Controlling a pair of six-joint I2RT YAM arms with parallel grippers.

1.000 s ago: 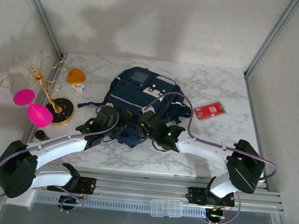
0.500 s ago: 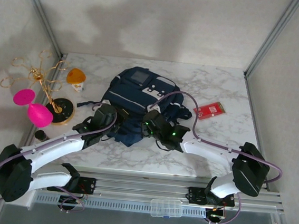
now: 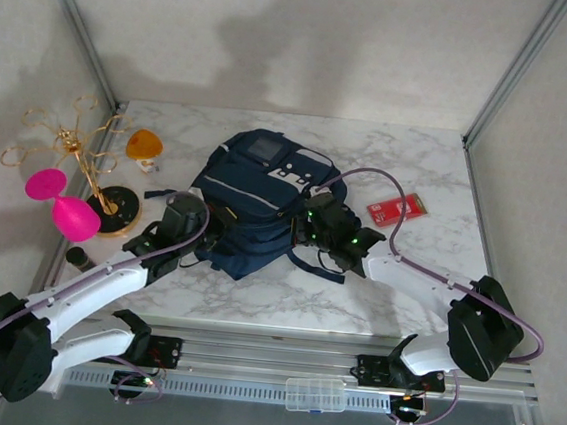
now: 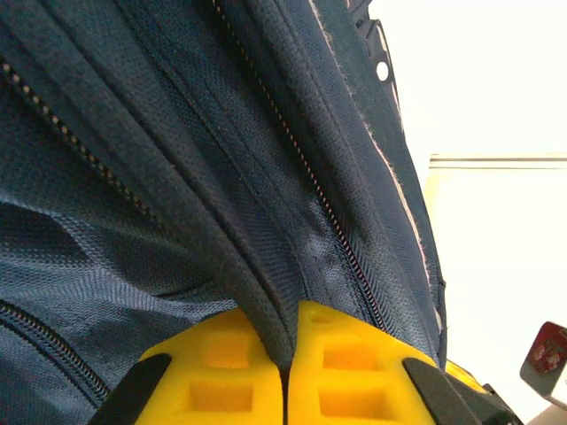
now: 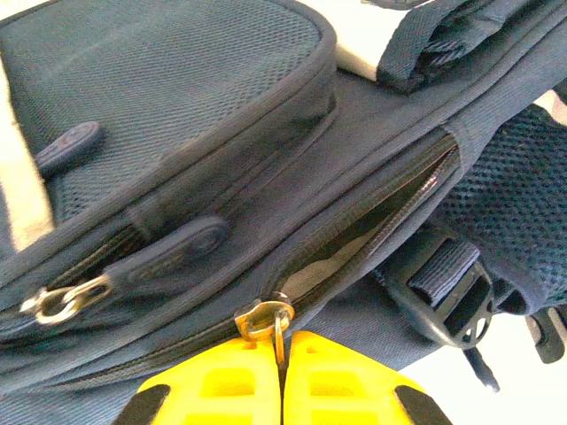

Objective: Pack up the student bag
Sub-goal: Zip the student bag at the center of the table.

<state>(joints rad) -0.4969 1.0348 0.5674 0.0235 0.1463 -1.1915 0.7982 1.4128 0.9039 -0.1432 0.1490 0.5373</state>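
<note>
1. The bag (image 3: pixel 258 185) lies in the middle of the table (image 3: pixel 424 161), between the two arms.
2. Left gripper (image 4: pixel 285 350) is clamped tight on a fold of the bag's fabric.
3. Right gripper (image 5: pixel 282 367) is pinched on the zip pull (image 5: pixel 264 317); the zip (image 5: pixel 381 221) gapes partway.
4. Judged stage: closing the bag, packing done. A red card (image 3: pixel 396 209) and an orange piece (image 3: pixel 144 144) lie outside; the bag's contents cannot be told.
</note>
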